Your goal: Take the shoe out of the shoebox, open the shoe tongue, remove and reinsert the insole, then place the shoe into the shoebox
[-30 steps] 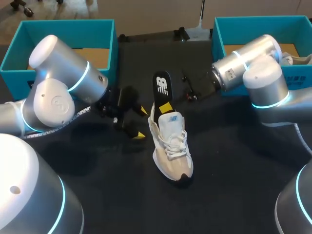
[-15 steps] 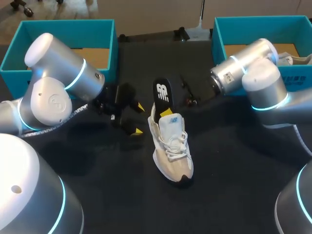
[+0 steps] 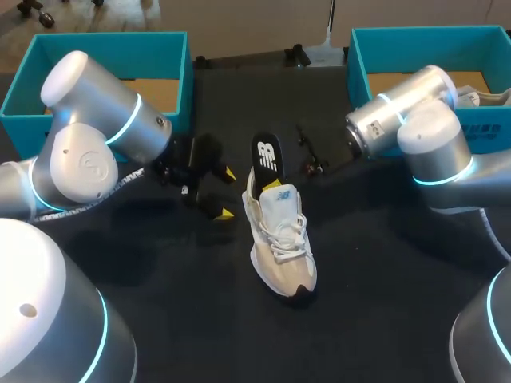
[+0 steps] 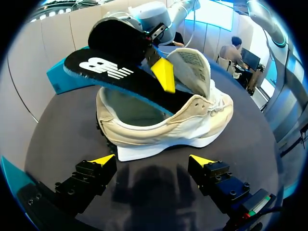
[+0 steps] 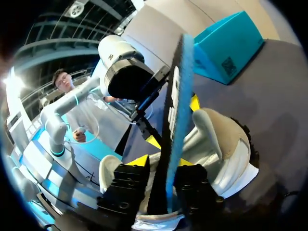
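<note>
Black insole (image 3: 267,152) clamped edgewise in right gripper (image 5: 162,166), fingers narrow, lower end tucked into beige shoe (image 3: 281,247) at the tabletop's middle. Left gripper (image 4: 153,161) spread wide beside the shoe's flank, holding nothing.

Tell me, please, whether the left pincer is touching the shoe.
Apart. The head view shows dark table between the yellow tips of the left pincer and the side of the shoe; the pincer stands open beside it.
</note>
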Robot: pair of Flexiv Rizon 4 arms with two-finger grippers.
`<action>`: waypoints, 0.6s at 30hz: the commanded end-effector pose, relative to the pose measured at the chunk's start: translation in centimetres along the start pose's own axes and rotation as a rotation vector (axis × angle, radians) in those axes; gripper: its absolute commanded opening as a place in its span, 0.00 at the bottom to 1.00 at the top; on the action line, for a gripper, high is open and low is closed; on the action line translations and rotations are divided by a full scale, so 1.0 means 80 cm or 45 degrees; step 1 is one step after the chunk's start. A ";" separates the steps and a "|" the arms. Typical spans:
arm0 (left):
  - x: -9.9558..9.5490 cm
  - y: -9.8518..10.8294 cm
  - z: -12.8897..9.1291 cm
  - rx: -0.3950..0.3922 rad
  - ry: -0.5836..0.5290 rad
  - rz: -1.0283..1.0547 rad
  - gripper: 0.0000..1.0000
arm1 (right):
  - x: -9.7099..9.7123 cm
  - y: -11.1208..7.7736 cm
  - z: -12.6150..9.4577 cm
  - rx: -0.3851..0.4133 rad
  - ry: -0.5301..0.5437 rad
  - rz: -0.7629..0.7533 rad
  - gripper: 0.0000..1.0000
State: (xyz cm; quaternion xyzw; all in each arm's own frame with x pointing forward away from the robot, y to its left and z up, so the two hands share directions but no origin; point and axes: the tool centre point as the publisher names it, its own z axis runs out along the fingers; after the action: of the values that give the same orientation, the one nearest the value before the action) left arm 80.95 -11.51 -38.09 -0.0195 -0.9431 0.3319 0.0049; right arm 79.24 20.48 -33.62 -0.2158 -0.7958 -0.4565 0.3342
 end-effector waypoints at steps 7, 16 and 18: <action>0.000 0.000 0.000 -0.002 0.001 0.000 1.00 | 0.010 0.024 -0.010 0.036 -0.034 -0.039 0.37; 0.000 0.000 0.000 -0.002 0.001 0.000 1.00 | -0.012 0.020 -0.002 0.077 0.015 -0.008 0.00; 0.000 0.000 0.000 -0.002 0.001 0.000 1.00 | -0.012 0.015 0.000 0.079 0.029 0.011 0.00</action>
State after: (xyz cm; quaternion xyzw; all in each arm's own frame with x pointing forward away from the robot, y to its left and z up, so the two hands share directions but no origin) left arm 80.95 -11.50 -38.08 -0.0195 -0.9431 0.3319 0.0049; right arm 80.36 20.64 -32.78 -0.2055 -0.8080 -0.4337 0.3417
